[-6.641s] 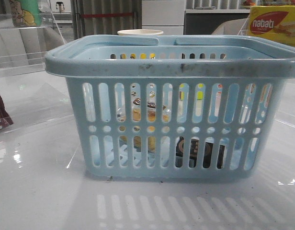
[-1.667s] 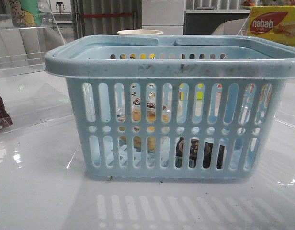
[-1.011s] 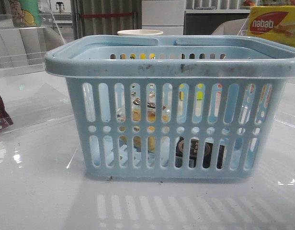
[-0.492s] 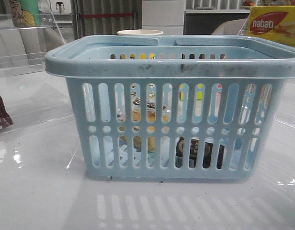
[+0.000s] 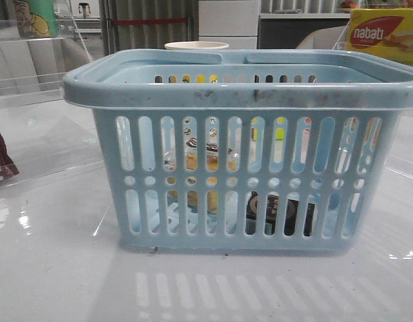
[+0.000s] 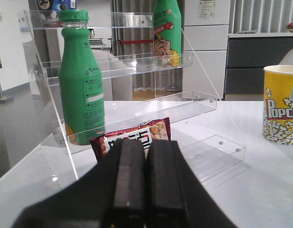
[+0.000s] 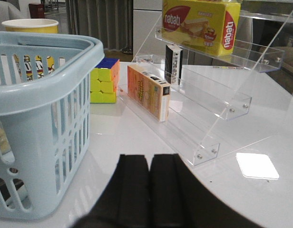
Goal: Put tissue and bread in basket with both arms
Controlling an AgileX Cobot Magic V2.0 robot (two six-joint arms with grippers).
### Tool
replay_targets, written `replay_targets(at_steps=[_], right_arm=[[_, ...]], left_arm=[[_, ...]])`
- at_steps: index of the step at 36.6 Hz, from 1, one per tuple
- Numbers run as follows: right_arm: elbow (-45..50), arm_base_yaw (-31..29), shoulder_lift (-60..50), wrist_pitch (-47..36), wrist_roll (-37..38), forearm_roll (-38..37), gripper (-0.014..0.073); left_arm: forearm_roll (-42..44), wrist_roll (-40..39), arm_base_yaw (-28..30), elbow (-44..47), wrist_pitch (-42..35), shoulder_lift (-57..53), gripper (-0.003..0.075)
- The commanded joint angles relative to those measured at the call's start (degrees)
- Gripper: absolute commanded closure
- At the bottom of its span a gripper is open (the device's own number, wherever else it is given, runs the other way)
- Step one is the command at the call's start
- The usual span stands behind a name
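Behind the slotted front wall of the basket (image 5: 240, 100), both task items already appear to lie on its floor. The bread (image 5: 210, 157) leans toward the left-centre, and the tissue (image 5: 281, 213) sits low to its right, just beside it.

The bread, judged from its clear film wrap, should be light and soft; a firm pinch would crush it, and the film is probably slippery, so the loose packet end or a gentle hold across the middle suits best. The tissue pack is small and likely light and yielding, easiest taken across its narrow sides.

Through the slots, the bread shows yellowish-brown with a dark-and-white label strip. The tissue is a black rectangle with pale beige markings. The basket is light blue, thick-rimmed, scuffed dark along the rim, with folded handles.

The left tool (image 6: 142, 187) has its fingers pressed together with nothing between them, facing an acrylic rack. The right tool (image 7: 150, 190) is likewise closed and empty, low over the white surface (image 5: 59, 268) just beside the basket.
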Motion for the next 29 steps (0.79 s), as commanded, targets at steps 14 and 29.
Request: replay_targets(at_steps=[14,29], right_arm=[[-0.3,-0.4,-1.1,-12.3,13.1,-12.8,0.054],[-0.3,-0.4,-1.1,-12.8,10.8,-4.6,0.054]], left_arm=[[-0.5,-0.2,0.1,0.4,-4.9,-1.0,0.0628],[-0.5,-0.2,0.1,0.4,-4.9,-1.0,0.0628]])
